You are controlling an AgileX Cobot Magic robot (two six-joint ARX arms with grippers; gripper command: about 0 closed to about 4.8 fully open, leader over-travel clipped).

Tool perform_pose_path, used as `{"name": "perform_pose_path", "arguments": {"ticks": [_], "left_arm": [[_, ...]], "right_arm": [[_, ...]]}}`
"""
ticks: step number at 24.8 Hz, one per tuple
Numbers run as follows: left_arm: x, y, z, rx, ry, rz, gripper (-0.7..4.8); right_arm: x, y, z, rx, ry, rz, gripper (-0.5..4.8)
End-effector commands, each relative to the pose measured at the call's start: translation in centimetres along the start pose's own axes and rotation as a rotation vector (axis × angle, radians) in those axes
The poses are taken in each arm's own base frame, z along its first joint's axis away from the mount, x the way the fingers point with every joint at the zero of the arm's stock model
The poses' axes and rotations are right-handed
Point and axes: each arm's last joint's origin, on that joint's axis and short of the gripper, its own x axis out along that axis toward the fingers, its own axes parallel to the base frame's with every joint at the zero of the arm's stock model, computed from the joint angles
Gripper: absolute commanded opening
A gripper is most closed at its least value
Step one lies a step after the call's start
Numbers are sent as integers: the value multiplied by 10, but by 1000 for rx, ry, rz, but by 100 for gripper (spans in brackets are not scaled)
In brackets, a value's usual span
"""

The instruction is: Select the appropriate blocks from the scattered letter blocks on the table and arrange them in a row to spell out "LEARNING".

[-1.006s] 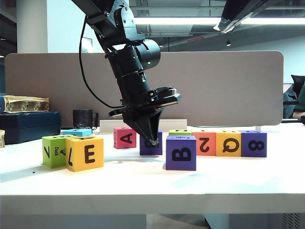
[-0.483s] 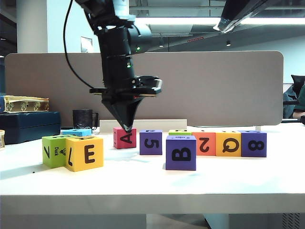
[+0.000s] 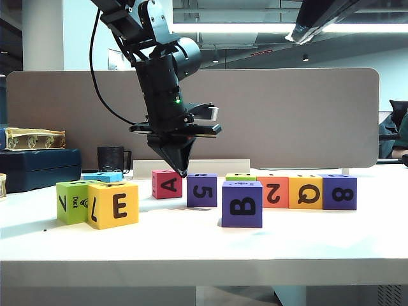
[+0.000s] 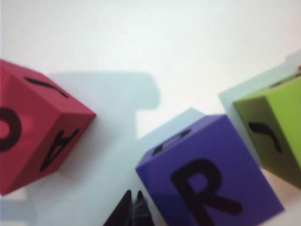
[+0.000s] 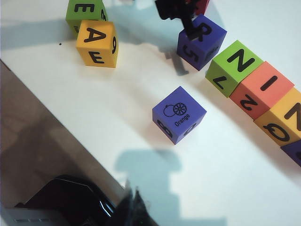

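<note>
Matte purple cube lettered R (image 4: 211, 174) sits on white surface (image 3: 191, 245). Left tool (image 3: 181, 171), pressed together, empty, now raised from it toward 10 o'clock. Right tool (image 5: 134, 207) pressed together.

- Matte cube letter blocks (image 3: 241, 203) stand on the smooth white table (image 3: 191, 245), mid-frame in the exterior view.
- Red A, purple 5, orange 2, yellow Q, purple 8 form a back row.
- Purple B stands forward; yellow E and green, possibly Z, left.

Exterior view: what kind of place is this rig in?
Probably an open office or lab: a grey-brown partition panel behind the white table, long ceiling strip lights, and a dark mug beside a dark blue flat box.
</note>
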Motion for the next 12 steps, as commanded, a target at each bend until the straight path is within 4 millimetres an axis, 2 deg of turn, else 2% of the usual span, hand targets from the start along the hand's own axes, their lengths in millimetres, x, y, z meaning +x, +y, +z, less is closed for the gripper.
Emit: {"name": "perform_pose_path", "arguments": {"ticks": [1,12], "left_arm": [[6,-1,-1,-1,5,-24,-6],[11,-3,0,0,-6,-89,-6]], "right_arm": [[-2,0,2,-4,-17,-2,-2],[-2,0,2,-4,-18,-9,-2]]}}
